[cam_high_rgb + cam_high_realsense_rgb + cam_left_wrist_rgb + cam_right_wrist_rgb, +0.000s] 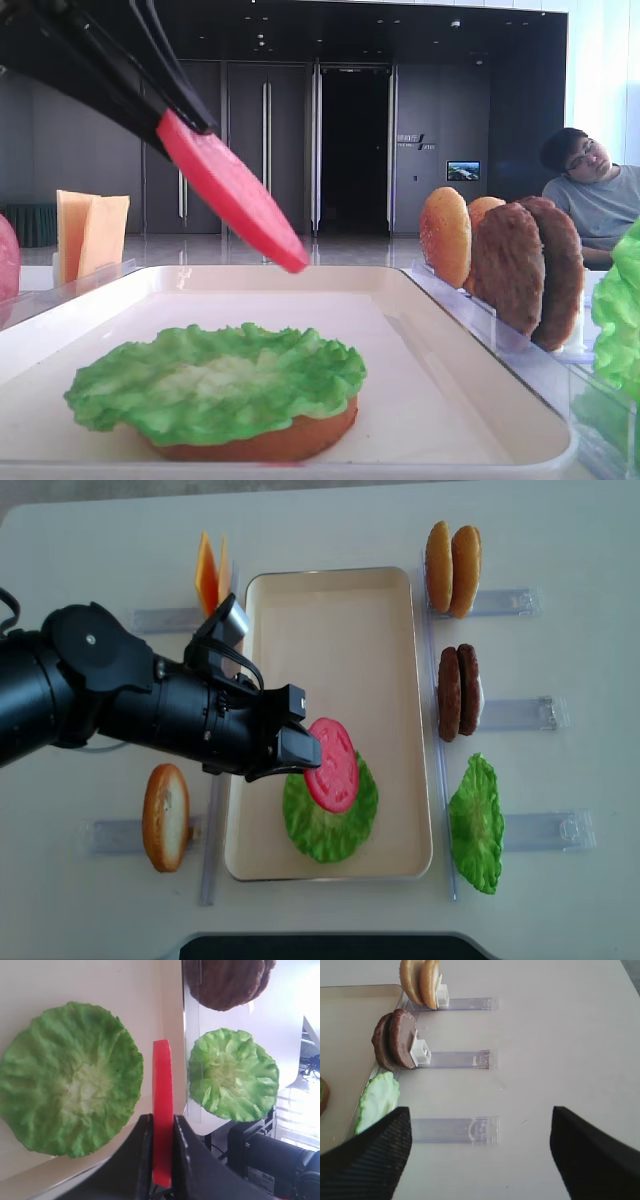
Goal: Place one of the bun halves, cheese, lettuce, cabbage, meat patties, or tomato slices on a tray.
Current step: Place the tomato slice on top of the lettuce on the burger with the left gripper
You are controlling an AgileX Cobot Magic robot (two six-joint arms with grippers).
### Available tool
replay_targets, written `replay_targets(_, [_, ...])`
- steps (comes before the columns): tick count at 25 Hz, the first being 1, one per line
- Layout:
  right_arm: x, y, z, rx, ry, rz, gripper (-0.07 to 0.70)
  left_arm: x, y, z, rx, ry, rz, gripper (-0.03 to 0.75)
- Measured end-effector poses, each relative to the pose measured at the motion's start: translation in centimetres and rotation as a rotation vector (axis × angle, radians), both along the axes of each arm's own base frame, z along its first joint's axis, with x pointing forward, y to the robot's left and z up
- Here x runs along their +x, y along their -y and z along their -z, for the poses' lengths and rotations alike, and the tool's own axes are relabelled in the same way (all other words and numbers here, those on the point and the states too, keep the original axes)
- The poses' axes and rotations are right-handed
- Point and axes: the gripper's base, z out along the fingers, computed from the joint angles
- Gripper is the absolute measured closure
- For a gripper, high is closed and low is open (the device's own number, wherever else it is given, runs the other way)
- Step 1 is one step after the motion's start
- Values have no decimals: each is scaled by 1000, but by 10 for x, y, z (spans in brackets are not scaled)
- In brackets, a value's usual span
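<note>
Tomato slice sits pinched between the fingers of my left gripper, held above the lettuce that lies on a bun half at the near end of the tray. From overhead the slice shows its round face, tilted; my left wrist camera shows it edge-on as a thin red bar, with the jaws pressed against both its sides. The low front view reveals the orange bun under the leaf, and that the slice hangs clear of it, not touching.

My right gripper appears in its own wrist view, two dark fingers spread wide with nothing between them, over the bare table beside a clear rack. That view also catches the meat patties and bun halves standing upright in their racks, and a second lettuce leaf. Cheese slices stand left of the tray, seen from overhead and in front.
</note>
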Motion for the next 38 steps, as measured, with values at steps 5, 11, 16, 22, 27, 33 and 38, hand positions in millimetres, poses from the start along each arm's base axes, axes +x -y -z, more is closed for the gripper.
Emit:
replay_targets(5, [0, 0, 0, 0, 0, 0, 89, 3, 1, 6, 10, -12, -4, 652])
replay_targets(11, [0, 0, 0, 0, 0, 0, 89, 3, 1, 6, 11, -6, 1, 652])
replay_targets(16, [0, 0, 0, 0, 0, 0, 89, 5, 3, 14, 20, -31, 3, 652])
replay_targets(22, [0, 0, 0, 0, 0, 0, 89, 7, 8, 21, -5, -55, 24, 652])
replay_targets(27, [0, 0, 0, 0, 0, 0, 89, 7, 8, 21, -6, -53, 28, 652])
replay_targets(33, [0, 0, 0, 0, 0, 0, 89, -1, 3, 31, 15, -88, 28, 652])
replay_targets(38, [0, 0, 0, 0, 0, 0, 89, -5, -1, 38, 34, -105, 16, 652])
